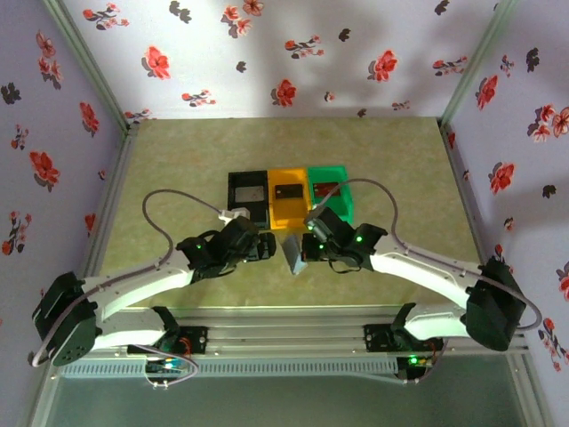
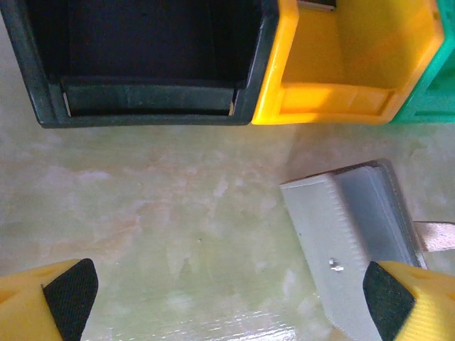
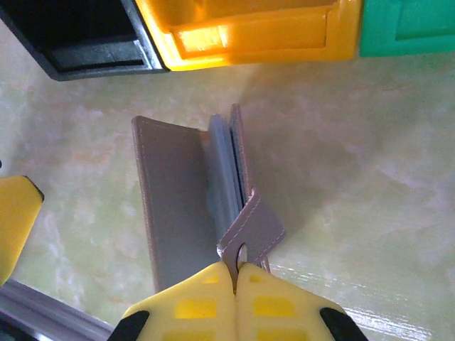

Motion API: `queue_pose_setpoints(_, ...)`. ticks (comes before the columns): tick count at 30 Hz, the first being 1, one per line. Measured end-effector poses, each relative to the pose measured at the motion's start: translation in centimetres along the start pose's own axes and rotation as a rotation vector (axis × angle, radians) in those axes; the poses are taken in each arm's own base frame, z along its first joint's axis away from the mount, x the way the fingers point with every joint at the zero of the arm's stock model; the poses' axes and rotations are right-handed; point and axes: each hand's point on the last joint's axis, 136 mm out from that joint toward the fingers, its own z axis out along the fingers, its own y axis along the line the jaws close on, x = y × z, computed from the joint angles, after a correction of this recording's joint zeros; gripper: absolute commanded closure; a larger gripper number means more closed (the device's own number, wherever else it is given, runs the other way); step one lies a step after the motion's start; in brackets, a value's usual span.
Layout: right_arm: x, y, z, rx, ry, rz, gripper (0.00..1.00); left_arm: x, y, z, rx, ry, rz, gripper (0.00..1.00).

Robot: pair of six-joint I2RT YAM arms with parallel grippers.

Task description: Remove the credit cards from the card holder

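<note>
grey card holder (image 3: 178,206) stands on edge near the middle of the worktop (image 1: 178,160), just on the near side of the orange bin (image 1: 287,197). the right gripper (image 3: 234,273) has its yellow fingers pinched tight on the holder's strap tab (image 3: 252,227), panels splayed apart with a blue-grey layer (image 3: 224,170) showing between them. left gripper (image 2: 231,295) hovers just beside the holder, jaws spread wide and holding nothing, while the black bin (image 1: 246,197) and green bin (image 1: 329,191) flank the orange one.

Walls (image 1: 267,71): pale lilac, printed with red and dark flowers.
Worktop (image 1: 178,151): glossy, marbled yellow-green.
Corner posts (image 1: 91,67): grey metal.
Light: soft, from overhead.
</note>
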Motion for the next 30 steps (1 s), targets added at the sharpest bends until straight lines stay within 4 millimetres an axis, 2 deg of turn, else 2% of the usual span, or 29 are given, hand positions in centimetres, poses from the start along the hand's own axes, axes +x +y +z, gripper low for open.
queue_pose_setpoints(14, 0.5, 0.8, -1.3, -0.041, -0.012, 0.029, 1.00, -0.4, 0.0, -0.4, -0.015, -0.006, 0.035, 0.00)
queue_pose_setpoints(30, 2.8, -1.9, -0.5, -0.012, -0.001, 0.119, 1.00, -0.1, 0.0, -0.1, -0.017, 0.008, 0.039, 0.00)
